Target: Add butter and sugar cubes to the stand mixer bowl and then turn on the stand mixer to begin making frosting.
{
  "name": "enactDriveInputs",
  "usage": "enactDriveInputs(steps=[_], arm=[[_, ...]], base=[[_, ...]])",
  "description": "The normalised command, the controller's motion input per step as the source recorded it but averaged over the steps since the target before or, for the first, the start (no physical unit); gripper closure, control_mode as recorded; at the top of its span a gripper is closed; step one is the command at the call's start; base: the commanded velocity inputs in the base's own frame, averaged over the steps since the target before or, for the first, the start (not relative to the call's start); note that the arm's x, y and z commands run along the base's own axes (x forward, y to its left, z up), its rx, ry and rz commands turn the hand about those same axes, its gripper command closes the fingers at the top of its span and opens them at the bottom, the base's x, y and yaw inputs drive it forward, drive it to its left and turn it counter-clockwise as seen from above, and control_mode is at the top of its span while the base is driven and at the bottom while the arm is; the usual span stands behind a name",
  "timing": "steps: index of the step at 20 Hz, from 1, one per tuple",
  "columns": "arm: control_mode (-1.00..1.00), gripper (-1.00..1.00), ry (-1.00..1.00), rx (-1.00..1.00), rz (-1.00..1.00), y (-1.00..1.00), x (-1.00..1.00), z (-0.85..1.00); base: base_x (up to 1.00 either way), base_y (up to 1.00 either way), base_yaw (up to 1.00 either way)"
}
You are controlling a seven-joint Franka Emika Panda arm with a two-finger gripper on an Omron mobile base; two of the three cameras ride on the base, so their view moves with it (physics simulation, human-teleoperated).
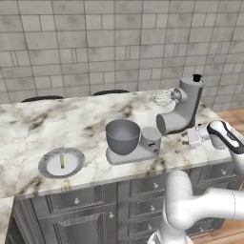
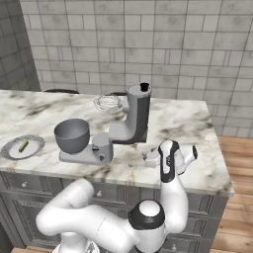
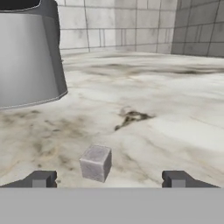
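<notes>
In the left base view the stand mixer (image 1: 178,112) stands on the marble surface (image 1: 81,119) with its head tilted up, the stand mixer bowl (image 1: 122,136) sits on its flat base, and the butter (image 1: 62,161) lies on a round grey plate (image 1: 61,163) to the left. In the right base view the gripper (image 2: 149,158) hangs low just right of the mixer. In the hand view a sugar cube (image 3: 95,162) rests on the surface between the widely spread fingertips (image 3: 40,179), touching neither.
</notes>
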Motion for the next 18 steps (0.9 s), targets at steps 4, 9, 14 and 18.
enactDriveInputs(steps=[4, 9, 14, 18], arm=[[-1.00, -1.00, 0.00, 0.00, 0.00, 0.00, -0.03, -0.11], [-1.00, -1.00, 0.00, 0.00, 0.00, 0.01, -0.14, -0.08], [-1.00, -1.00, 0.00, 0.00, 0.00, 0.06, -0.09, 0.00], [-1.00, -1.00, 0.00, 0.00, 0.00, 0.19, 0.00, 0.00]], base=[[0.00, 0.00, 0.00], [0.00, 0.00, 0.00], [0.00, 0.00, 0.00], [0.00, 0.00, 0.00]])
